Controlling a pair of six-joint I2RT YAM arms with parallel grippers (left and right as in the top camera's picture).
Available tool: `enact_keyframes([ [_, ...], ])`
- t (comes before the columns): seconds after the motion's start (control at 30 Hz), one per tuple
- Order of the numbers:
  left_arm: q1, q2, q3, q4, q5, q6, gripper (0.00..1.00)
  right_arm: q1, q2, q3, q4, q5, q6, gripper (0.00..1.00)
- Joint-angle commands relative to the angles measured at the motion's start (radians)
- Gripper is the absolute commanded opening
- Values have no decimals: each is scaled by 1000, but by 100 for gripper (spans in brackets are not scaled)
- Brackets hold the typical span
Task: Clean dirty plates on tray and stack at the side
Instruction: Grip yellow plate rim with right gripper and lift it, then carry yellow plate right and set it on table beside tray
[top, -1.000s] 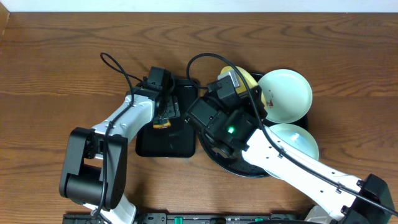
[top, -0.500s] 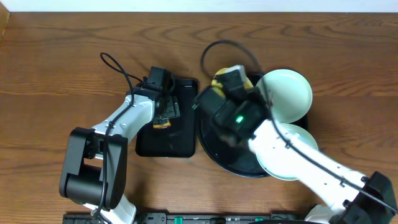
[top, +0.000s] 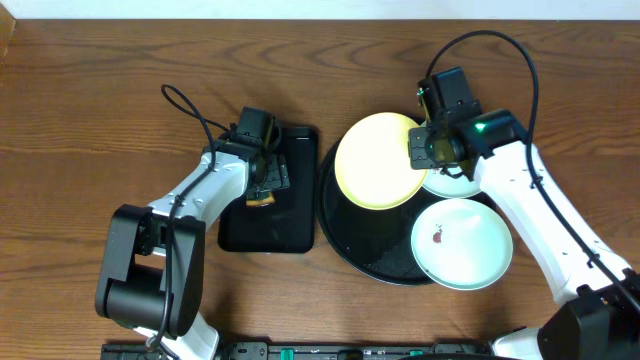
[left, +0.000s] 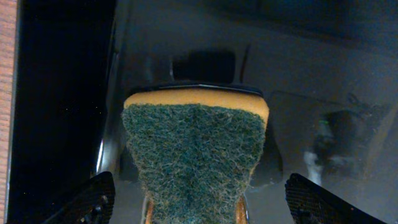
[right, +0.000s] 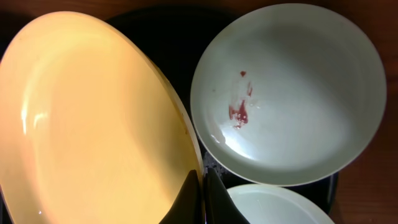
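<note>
On the brown wood-grain tabletop (top: 90, 90), the round black tray (top: 360, 245) lies right of centre, with a smaller rectangular tray (top: 285, 225) just beside it on the left. The round tray carries two mint plates. The yellow plate (top: 375, 165), seemingly tipped up, overlaps one mint plate (top: 455, 186). The other mint plate (top: 465, 250), red-smeared, lies nearer the robot.

The right tool (right: 201, 190) is clenched on the yellow plate's rim. The left tool (left: 198, 202) is spread wide over the rectangular tray, and a sponge (left: 196, 143) stands between its jaws, clear of both.

The step looks like setting the yellow plate down. It calls for a steady rim pinch, a low carry, and letting go only once the plate rests. The bare wood right of the round tray would suit the stack. The room is out of view.
</note>
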Motion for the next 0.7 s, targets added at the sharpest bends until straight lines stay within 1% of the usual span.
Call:
enact_keyframes([
  [0.0, 4, 5, -4, -5, -9, 5, 89, -21, -14, 17, -8, -79, -68, 1],
  [0.1, 4, 5, -4, -5, -9, 5, 89, -86, -14, 17, -12, -84, -54, 1],
  [0.17, 4, 5, -4, -5, -9, 5, 89, -156, -14, 17, 5, -121, -40, 1],
  [0.3, 4, 5, -4, -5, -10, 5, 89, -346, -14, 17, 63, -290, -41, 1],
  [0.37, 4, 5, -4, -5, -9, 5, 89, -445, -14, 17, 77, -332, -40, 1],
  [0.53, 4, 5, -4, -5, -9, 5, 89, -682, -9, 17, 106, -327, -39, 1],
  [0.67, 4, 5, -4, -5, -9, 5, 89, -819, -8, 17, 128, -303, -16, 1],
])
